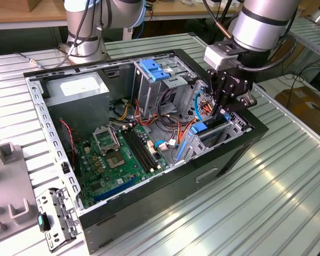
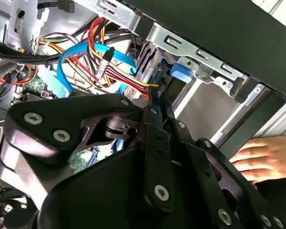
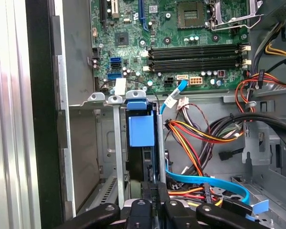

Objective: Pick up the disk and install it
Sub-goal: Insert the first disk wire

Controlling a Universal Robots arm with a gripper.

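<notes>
The disk (image 1: 212, 129) stands on edge inside the drive bay at the corner of the open computer case (image 1: 240, 154) on the exterior view's right. Its blue carrier frame (image 3: 141, 130) shows in the first wrist view, with the dark drive edge below it. A blue carrier tab (image 2: 181, 74) appears in the second wrist view. My gripper (image 1: 220, 113) hangs straight over the bay, fingers drawn together, tips at the disk's upper edge (image 2: 156, 98). The black fingers (image 3: 148, 191) line up with the slot. I cannot tell if the tips touch the disk.
Bundles of coloured cables (image 1: 173, 125) and a blue flat cable (image 3: 205, 179) lie beside the bay. A grey cage with a blue latch (image 1: 152, 69), a grey box (image 1: 77, 88) and the motherboard (image 1: 122, 154) fill the case. A hand (image 2: 267, 157) is beside the case.
</notes>
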